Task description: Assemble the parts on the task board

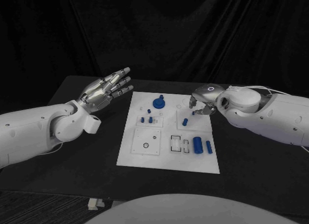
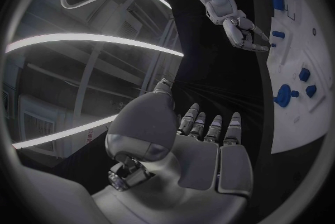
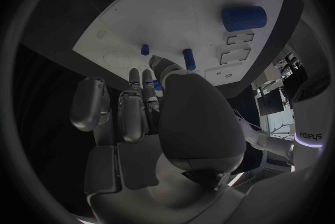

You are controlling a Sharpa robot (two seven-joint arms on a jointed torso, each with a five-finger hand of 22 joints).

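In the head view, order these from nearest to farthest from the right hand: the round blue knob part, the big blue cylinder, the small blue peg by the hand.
1. Small blue peg, just below the right hand.
2. Round blue knob part, top of the task board.
3. Big blue cylinder, near side.

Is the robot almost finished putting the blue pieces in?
Not nearly. Some small pegs already stand in the task board. The right hand is down at a piece; whether it grips one is unclear. The left hand holds nothing. Two blue cylinders lie unplaced.

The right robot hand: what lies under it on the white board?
Under the right robot hand the task board shows small blue pegs. The one by its fingertips is visible.
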